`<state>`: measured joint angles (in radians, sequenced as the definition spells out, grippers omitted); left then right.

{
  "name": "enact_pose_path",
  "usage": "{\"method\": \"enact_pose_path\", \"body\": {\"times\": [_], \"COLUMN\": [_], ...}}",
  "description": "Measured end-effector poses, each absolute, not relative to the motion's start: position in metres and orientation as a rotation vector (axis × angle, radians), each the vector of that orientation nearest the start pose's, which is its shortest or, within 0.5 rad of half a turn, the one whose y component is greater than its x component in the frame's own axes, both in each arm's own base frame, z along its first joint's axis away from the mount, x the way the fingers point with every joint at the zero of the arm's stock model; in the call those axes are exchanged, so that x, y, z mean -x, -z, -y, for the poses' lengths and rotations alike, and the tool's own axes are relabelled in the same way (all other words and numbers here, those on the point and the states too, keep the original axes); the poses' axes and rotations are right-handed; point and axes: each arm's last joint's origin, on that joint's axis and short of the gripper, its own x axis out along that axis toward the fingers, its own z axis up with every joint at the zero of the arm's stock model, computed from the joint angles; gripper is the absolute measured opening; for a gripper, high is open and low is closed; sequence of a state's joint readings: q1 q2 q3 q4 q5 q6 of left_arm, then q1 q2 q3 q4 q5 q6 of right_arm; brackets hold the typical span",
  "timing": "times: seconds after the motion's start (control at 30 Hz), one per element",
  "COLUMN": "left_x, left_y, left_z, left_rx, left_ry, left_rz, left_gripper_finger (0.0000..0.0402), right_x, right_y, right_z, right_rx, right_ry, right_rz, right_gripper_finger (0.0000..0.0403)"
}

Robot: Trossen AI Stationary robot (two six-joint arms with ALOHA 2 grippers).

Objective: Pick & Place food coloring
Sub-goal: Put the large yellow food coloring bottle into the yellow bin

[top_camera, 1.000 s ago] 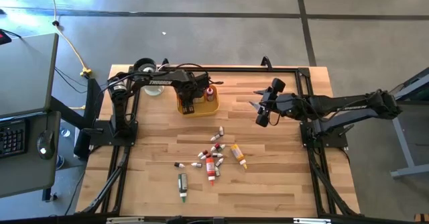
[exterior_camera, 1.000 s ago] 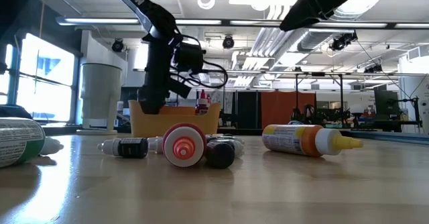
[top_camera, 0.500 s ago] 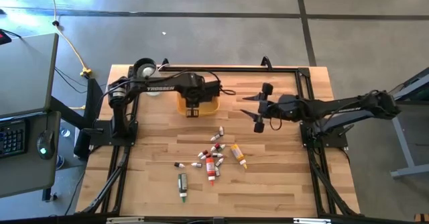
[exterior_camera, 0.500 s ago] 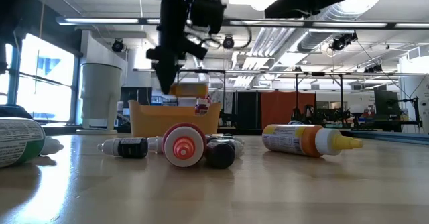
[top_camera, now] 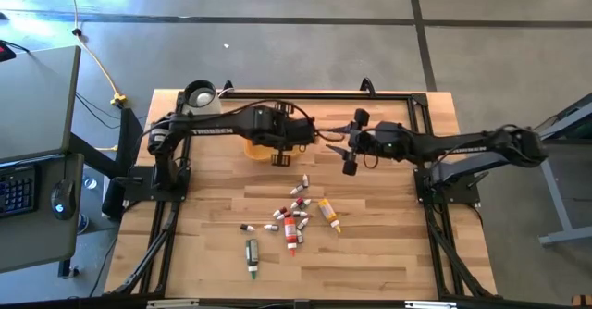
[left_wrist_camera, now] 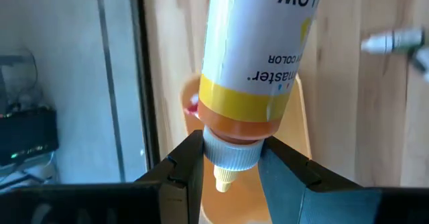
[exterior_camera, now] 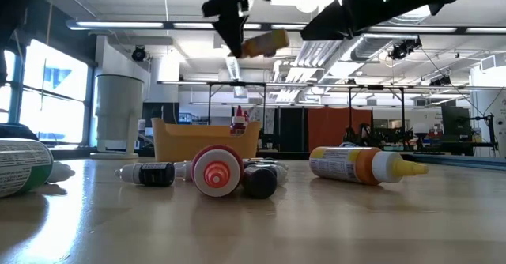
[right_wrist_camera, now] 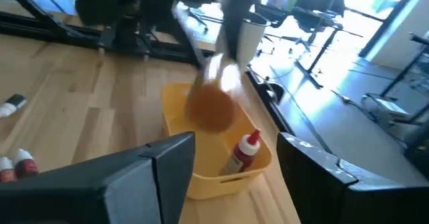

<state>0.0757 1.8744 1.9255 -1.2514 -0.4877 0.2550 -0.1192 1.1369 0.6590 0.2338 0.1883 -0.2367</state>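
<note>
The wooden table (top_camera: 388, 244) fills most of the floor space here, with a black frame along its edges. Both dark arms reach over its far half and nearly meet in the middle. The yellow-orange tray (exterior_camera: 170, 141) sits under the left arm, near the back edge, and a small red bottle (right_wrist_camera: 244, 150) stands upright inside it.

The left gripper (left_wrist_camera: 228, 163) hangs in the air above the tray, clamped on the neck of a yellow food coloring bottle (left_wrist_camera: 258, 49), white cap between the fingers. The right gripper (top_camera: 350, 148) hovers just beside it, fingers spread wide and holding nothing.

The rest of the food coloring lies scattered at the table's centre: a yellow-orange bottle (top_camera: 328, 215), a red tube (top_camera: 289, 228), a green tube (top_camera: 252, 256) off by itself, and several tiny bottles around them.
</note>
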Motion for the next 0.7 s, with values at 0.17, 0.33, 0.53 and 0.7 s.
{"method": "enact_pose_path", "body": {"times": [0.17, 0.33, 0.53, 0.7], "left_x": [-0.376, -0.377, -0.379, -0.38], "left_y": [-0.353, -0.353, -0.354, -0.354], "left_z": [-0.042, -0.042, -0.042, -0.042], "left_rx": [-0.441, -0.446, -0.455, -0.445], "left_ry": [-0.331, -0.327, -0.314, -0.303], "left_rz": [-1.179, -1.167, -1.149, -1.136], "left_gripper_finger": [0.0108, 0.0108, 0.0109, 0.0109], "right_x": [-0.252, -0.259, -0.263, -0.263], "right_y": [-0.261, -0.258, -0.257, -0.258], "right_z": [0.039, 0.04, 0.041, 0.041], "right_rx": [0.214, 0.211, 0.221, 0.221], "right_ry": [0.234, 0.209, 0.21, 0.212], "right_rz": [-0.222, -0.18, -0.163, -0.146], "right_gripper_finger": [0.0206, 0.0206, 0.0206, 0.0206]}}
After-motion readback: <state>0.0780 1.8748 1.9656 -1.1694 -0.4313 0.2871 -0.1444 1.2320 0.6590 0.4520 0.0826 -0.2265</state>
